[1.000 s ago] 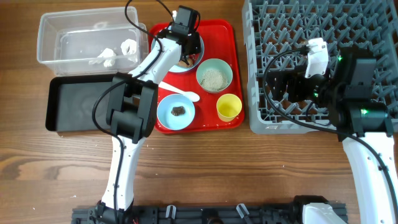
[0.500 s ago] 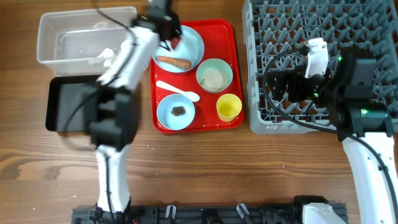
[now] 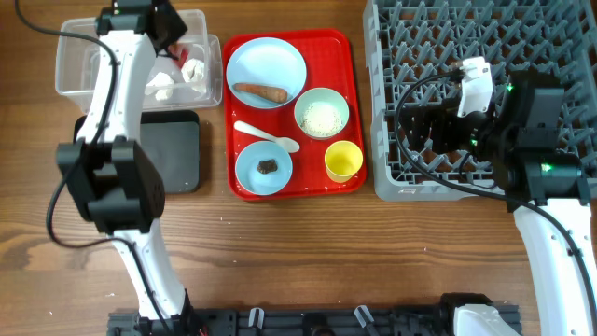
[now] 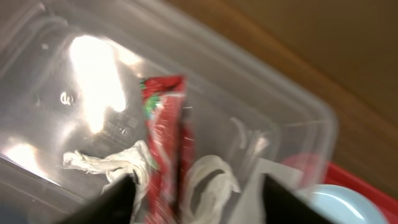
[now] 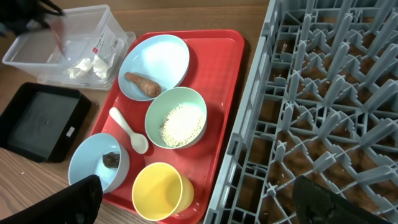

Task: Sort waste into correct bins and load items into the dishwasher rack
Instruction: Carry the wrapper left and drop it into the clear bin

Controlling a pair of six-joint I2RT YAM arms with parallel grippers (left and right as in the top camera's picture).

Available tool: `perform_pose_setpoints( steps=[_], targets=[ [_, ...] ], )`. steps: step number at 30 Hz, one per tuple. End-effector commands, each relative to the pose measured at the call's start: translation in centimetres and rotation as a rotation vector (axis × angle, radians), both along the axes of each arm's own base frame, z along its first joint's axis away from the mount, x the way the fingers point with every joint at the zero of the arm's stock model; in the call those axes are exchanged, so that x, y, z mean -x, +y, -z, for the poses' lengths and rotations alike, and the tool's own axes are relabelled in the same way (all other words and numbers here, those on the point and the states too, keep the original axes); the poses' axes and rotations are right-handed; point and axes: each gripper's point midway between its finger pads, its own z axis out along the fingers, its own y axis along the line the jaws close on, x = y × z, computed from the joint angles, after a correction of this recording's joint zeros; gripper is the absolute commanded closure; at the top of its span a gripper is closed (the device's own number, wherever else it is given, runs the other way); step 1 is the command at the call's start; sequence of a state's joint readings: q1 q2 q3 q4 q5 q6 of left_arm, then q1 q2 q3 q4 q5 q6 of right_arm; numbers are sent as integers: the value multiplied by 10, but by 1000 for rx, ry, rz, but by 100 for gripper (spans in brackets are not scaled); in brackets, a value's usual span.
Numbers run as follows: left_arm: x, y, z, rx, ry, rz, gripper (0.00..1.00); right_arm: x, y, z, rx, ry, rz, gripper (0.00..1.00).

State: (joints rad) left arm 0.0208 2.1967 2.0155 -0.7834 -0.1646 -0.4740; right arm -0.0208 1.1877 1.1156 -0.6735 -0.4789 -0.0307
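My left gripper (image 4: pixel 196 208) hangs open over the clear tub (image 3: pixel 79 56). The red-white wrapper (image 4: pixel 163 137) lies loose between its fingers, beside crumpled white paper (image 4: pixel 208 183). On the red tray (image 3: pixel 347 51) a light blue plate (image 3: pixel 280 61) carries the carrot piece (image 3: pixel 261 91). One bowl (image 3: pixel 322 114) holds rice, another (image 3: pixel 252 173) a dark scrap (image 3: pixel 268 165). The white spoon (image 3: pixel 266 135) lies between them, and the yellow cup (image 3: pixel 343 161) stands in the tray's front right corner. My right gripper (image 5: pixel 205 205) is open above the grey rack (image 5: pixel 323 93).
The black tray (image 3: pixel 177 149) lies just below the clear tub, partly under my left arm. The rack (image 3: pixel 485 93) fills the right side of the table, with my right arm over it. Bare wood runs along the front.
My left arm swung from the plate on the red tray to above the clear tub, carrying the wrapper. Its jaws then opened and the wrapper came free. The right arm has not moved.
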Motion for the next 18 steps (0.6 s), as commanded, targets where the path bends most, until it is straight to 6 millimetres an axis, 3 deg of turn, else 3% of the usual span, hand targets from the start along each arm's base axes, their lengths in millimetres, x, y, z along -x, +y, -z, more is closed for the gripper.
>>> perform_pose_setpoints(
  steps=[1,5,7,11,13,18],
  targets=[
    [-2,13,14,-9,15,-27,0,-2,4,-8,-16,-12,-12,1],
    [-7,11,-1,-3,-35,-21,0,-2,4,-8,-16,-11,-12,1],
    [-7,-3,-16,28,-58,62,0,-2,4,-8,-16,-11,-12,1],
    [-1,-53,-51,121,-110,278,0,-2,4,-8,-16,-12,-12,1],
    [10,-79,-60,158,-99,335,0,-2,4,-8,-16,-12,-12,1],
    [42,-135,-40,232,41,339,0,-3,4,-8,-16,-13,-12,0]
  ],
)
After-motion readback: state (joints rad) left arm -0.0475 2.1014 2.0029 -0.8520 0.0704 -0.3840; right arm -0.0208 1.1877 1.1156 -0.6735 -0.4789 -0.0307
